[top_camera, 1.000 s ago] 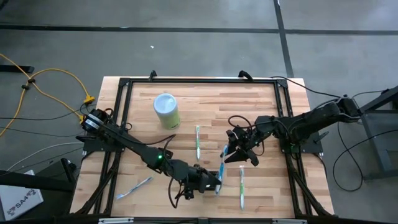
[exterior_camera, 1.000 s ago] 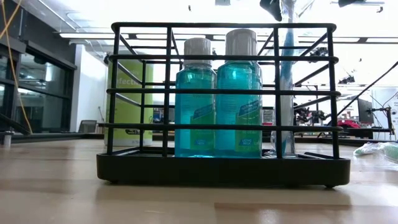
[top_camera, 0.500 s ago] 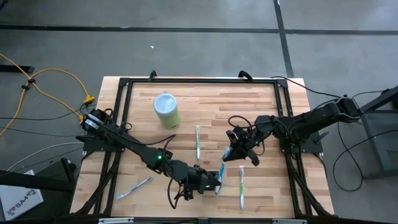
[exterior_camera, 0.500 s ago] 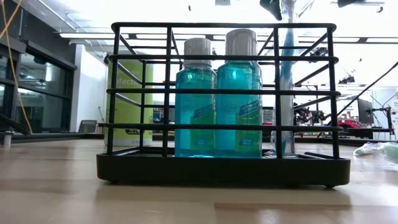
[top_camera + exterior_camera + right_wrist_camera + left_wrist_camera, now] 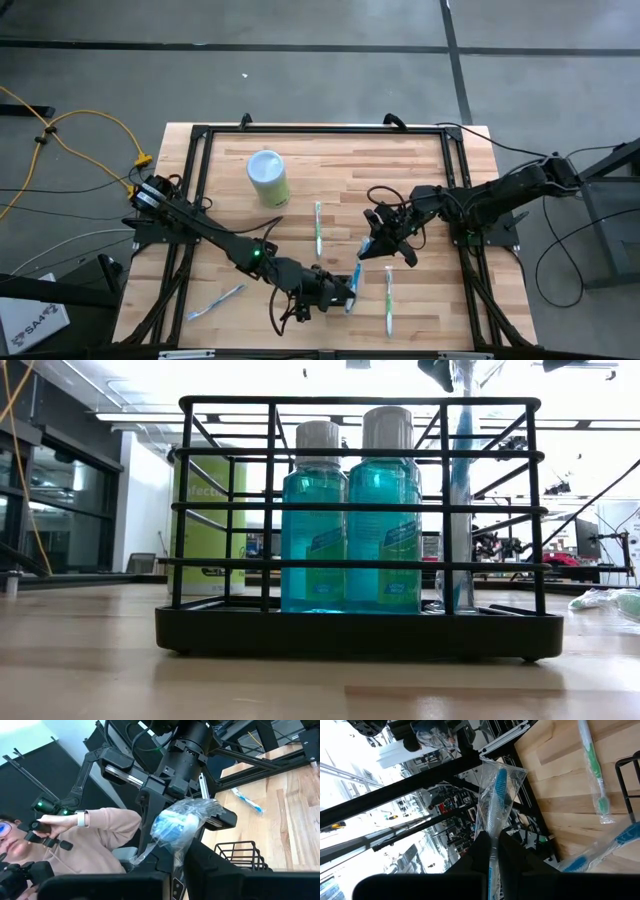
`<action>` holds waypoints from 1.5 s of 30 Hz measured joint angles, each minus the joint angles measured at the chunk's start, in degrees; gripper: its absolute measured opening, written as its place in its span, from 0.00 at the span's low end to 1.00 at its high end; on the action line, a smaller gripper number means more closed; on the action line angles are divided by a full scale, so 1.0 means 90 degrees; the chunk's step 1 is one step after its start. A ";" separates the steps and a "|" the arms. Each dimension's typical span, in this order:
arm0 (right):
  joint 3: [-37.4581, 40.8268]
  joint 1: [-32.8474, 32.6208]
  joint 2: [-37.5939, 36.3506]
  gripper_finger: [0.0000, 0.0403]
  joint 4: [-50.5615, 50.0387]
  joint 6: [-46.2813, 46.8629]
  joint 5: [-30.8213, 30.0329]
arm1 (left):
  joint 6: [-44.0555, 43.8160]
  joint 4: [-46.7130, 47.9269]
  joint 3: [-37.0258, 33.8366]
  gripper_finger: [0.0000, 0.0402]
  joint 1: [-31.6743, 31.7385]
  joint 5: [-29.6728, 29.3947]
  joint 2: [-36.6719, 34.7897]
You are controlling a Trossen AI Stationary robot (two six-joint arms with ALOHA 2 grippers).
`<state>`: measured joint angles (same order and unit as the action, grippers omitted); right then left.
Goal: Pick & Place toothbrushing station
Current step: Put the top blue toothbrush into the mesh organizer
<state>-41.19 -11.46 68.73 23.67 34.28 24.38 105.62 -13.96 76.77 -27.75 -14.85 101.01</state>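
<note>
Where the low view looks level across the table, the toothbrushing station (image 5: 360, 632) fills the near ground. It is a black wire rack on a solid base, standing upright with its open top facing up and its long axis running across that picture. Two bottles of blue liquid (image 5: 350, 510) stand side by side inside it. A blue upright strip shows at its right-hand end, though whether it sits inside the rack or behind it is hard to tell. From above, the rack itself cannot be made out clearly.

The left gripper (image 5: 340, 285) is raised over the table's near middle, its fingers pinched narrow on a wrapped blue toothbrush (image 5: 492, 820). The right gripper (image 5: 378, 243) hovers just beyond it, clamped on a crinkled packet (image 5: 182, 827) with something blue inside. A corner of the rack (image 5: 240, 854) lies just beside it.
</note>
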 joint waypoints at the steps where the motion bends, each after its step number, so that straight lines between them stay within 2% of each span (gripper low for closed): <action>1: 0.0000 0.0000 0.0000 0.03 -0.0001 -0.0002 -0.0002 | 0.0000 0.0000 0.0000 0.02 0.0000 0.0000 0.0000; 8: 0.0000 0.0000 -0.0002 0.02 -0.0001 -0.0007 -0.0007 | -0.0109 0.0002 -0.0002 0.06 0.0000 -0.0004 0.0000; 18: 0.0000 -0.0005 -0.0005 0.03 0.0004 -0.0029 0.0014 | -0.0639 0.0046 -0.0005 0.17 0.0010 0.0000 0.0002; 36: 0.0000 -0.0016 -0.0005 0.02 -0.0011 0.0020 0.0049 | -0.0697 0.0022 -0.0005 0.18 -0.0172 -0.0027 0.0002; 45: 0.0000 -0.0365 0.0002 0.02 -0.0033 0.0039 -0.0083 | -0.0695 0.0002 -0.0005 0.18 -0.0177 -0.0024 0.0002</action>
<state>-41.19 -14.75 68.75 23.38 34.63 23.64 99.37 -13.93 76.73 -29.34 -15.07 101.03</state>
